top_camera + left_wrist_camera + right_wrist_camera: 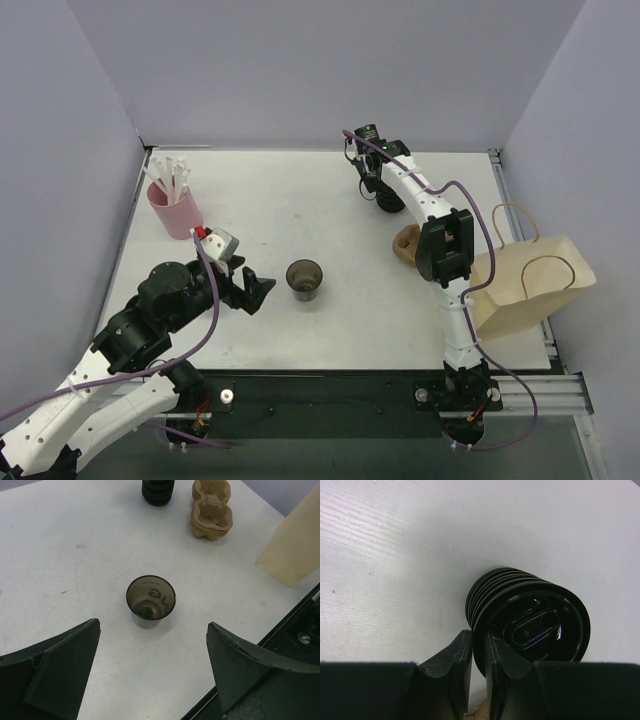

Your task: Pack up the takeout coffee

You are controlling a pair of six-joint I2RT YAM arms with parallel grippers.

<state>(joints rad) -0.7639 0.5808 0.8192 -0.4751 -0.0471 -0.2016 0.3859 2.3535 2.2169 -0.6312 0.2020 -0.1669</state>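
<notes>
Cup (304,279) sits on the table (300,190) ahead of my left end effector (262,293), lids (158,491) back right, bag (530,285) far right, sticks (172,178) back left.

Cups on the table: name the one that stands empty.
The small dark lidless cup in the middle of the table: its bare bottom shows. The pink cup at the far left holds white sticks.

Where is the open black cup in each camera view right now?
Top external: open black cup stands at the table's centre, between the two arms.
Left wrist: mid-frame, upright, seen from above.
Right wrist: not in it.
Shared landmark: stack of black lids, a little right of centre from above, at the top edge in left wrist, filling right wrist.
</notes>
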